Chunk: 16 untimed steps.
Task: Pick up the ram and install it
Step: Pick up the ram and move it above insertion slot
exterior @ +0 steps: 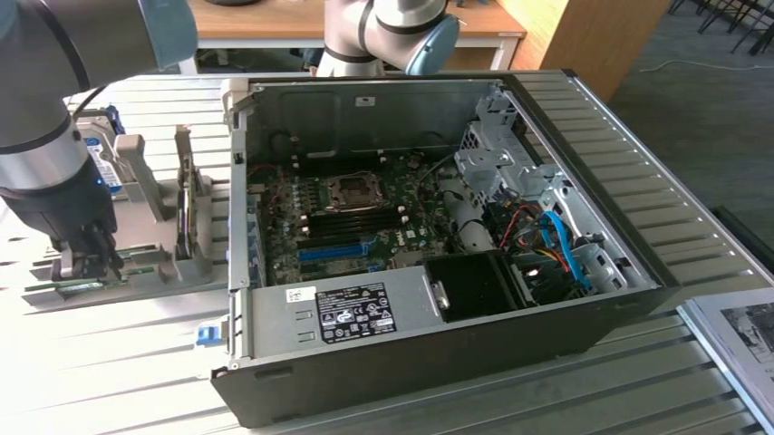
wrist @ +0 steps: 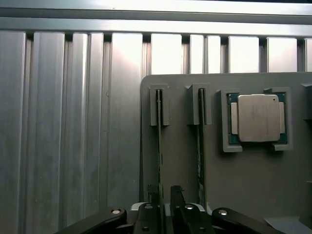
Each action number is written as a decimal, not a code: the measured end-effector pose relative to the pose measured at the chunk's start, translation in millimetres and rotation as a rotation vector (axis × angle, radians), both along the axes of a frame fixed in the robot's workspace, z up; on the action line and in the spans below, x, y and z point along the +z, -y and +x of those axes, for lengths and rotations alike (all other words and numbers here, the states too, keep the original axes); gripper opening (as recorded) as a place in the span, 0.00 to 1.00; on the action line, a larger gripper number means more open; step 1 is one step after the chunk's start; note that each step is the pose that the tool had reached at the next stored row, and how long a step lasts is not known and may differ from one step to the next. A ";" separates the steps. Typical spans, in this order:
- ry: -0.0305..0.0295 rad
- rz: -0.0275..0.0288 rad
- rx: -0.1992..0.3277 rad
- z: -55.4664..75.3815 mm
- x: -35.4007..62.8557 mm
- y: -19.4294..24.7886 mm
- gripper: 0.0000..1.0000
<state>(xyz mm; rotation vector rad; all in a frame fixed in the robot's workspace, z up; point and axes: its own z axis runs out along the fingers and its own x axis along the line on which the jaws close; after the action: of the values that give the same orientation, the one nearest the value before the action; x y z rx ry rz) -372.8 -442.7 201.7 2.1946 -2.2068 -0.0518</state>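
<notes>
The ram (wrist: pixel 159 126) is a thin green stick standing on edge in a slot of the grey parts holder (wrist: pixel 185 165). A second ram stick (wrist: pixel 200 131) stands in the slot beside it. My gripper (wrist: pixel 165 202) is low over the holder and straddles the first stick, one finger (wrist: pixel 176 197) on each side with a small gap showing. The jaws stand open and nothing is lifted. In the exterior view my gripper (exterior: pixel 91 263) hangs at the holder (exterior: pixel 163 263) on that view's left, beside the open computer case (exterior: pixel 423 353).
A square silver CPU (wrist: pixel 258 118) lies in a pocket of the holder beside the ram slots. The motherboard (exterior: pixel 351 213) lies exposed inside the case, with drive cage and cables toward the exterior view's right. Everything rests on a ribbed metal table (exterior: pixel 109 362).
</notes>
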 end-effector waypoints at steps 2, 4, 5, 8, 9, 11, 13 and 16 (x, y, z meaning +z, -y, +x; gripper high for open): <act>0.0001 0.0001 0.000 0.0 -1.1 0.0 0.24; 0.0001 0.0001 0.000 0.0 -2.1 0.0 0.24; 0.0001 0.0000 0.000 0.0 -2.5 0.0 0.24; -0.0001 -0.0001 0.000 0.0 -3.1 0.0 0.24; 0.0001 0.0001 0.000 0.0 -3.3 0.0 0.24; 0.0002 0.0001 0.000 0.0 -3.3 0.0 0.24; 0.0003 0.0002 0.000 0.0 -3.4 0.3 0.24; 0.0001 0.0000 0.000 0.1 -3.3 1.3 0.24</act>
<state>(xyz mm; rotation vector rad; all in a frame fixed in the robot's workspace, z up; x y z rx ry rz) -372.7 -444.0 198.4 2.1948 -2.2068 -0.0517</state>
